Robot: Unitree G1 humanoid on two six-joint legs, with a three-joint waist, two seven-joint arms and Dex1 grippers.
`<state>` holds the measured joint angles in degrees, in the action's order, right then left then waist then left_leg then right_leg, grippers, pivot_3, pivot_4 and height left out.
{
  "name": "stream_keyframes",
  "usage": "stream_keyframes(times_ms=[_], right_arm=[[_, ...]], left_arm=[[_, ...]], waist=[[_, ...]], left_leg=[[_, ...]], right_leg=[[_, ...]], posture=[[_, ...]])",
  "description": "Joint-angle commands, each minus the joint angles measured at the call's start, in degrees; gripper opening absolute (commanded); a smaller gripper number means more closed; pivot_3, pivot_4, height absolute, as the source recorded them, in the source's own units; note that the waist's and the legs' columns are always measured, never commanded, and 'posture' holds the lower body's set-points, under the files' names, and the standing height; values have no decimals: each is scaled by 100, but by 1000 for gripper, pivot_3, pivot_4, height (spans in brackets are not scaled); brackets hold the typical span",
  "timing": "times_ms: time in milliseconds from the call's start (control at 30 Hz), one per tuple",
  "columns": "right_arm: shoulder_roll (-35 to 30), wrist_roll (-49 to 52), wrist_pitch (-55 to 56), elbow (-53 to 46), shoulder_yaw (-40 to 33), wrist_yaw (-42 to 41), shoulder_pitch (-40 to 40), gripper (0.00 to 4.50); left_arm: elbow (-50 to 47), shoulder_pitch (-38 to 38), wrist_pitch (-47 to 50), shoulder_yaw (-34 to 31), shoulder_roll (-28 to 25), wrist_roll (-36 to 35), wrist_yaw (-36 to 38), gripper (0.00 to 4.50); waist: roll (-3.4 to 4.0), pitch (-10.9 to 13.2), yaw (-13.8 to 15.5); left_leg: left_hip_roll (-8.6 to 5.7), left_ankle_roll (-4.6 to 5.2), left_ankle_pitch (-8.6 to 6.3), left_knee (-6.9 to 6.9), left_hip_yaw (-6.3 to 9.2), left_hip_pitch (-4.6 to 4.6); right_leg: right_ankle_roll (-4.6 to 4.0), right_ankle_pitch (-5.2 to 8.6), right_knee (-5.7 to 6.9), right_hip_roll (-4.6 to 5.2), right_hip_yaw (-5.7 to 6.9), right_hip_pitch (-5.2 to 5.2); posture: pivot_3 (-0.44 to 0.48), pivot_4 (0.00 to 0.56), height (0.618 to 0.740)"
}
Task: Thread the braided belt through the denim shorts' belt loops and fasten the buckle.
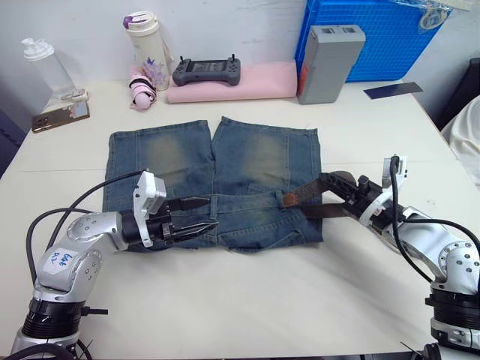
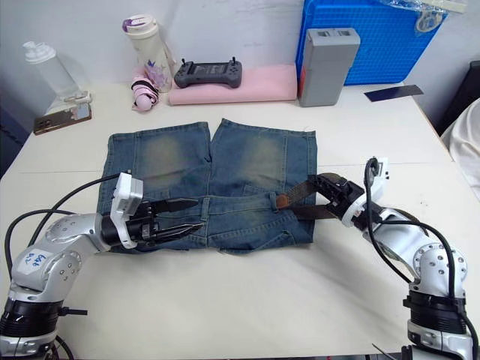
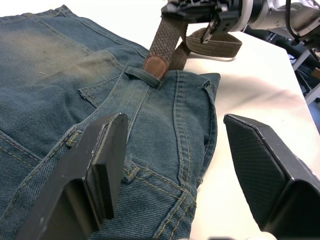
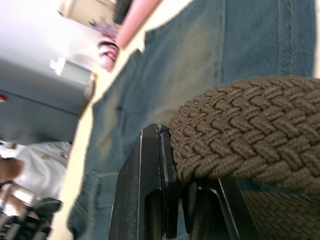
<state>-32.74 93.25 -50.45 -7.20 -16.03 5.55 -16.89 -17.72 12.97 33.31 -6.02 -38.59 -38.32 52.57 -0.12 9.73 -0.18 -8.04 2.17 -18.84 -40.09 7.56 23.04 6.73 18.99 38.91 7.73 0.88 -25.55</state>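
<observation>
**Belt tip at a waistband loop, right gripper holding the belt**

Nearest us, our left gripper (image 1: pixel 201 214) hovers over the waistband at the near left, its fingers spread apart and holding nothing. The denim shorts (image 1: pixel 212 180) lie flat on the table (image 1: pixel 247 292), waistband toward us. On the right, our right gripper (image 1: pixel 335 185) is clamped on the braided belt (image 1: pixel 307 193), whose leather tip (image 3: pixel 155 65) sits at a belt loop (image 3: pixel 143 77). Farther back lie a pink cloth (image 1: pixel 240 81), a controller (image 1: pixel 207 72) and a blue crate (image 1: pixel 375 34).
</observation>
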Motion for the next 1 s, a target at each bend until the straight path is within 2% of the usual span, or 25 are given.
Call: stream_keyframes(times_ms=[33,267,567,833,1000], right_arm=[[122,-258,15,95,-1,-104,-98,0],[-39,-616,-36,309,-309,-321,-341,0],[39,-1023,-193,-29,-153,-305,-461,0],[549,-1658,-95,-461,106,-40,-224,0],[844,-2109,-169,-591,369,107,-77,0]], left_arm=[[-262,-4,-14,-124,4,-120,-24,3376],[-272,10,-26,-108,18,-99,-38,3376],[-321,-12,-32,-87,40,-71,-81,3376],[-356,-2,-76,-54,27,-13,-114,3376],[-86,369,-410,332,31,378,111,3376]], waist=[[0,0,1],[0,0,4],[0,0,7],[0,0,5],[0,0,12]], left_leg=[[0,0,0,0,-1,0],[0,0,0,0,-5,0],[0,0,0,0,-9,0],[1,0,0,-1,-10,0],[1,0,0,-1,-15,-1]], right_leg=[[0,0,0,0,0,0],[1,-1,0,0,-2,-1],[1,-1,1,0,-5,-3],[2,-1,3,-1,-9,-5],[2,-1,8,-4,-14,-9]], posture=[[0,150,676],[0,150,676],[0,150,676],[0,150,676],[0,150,676]])
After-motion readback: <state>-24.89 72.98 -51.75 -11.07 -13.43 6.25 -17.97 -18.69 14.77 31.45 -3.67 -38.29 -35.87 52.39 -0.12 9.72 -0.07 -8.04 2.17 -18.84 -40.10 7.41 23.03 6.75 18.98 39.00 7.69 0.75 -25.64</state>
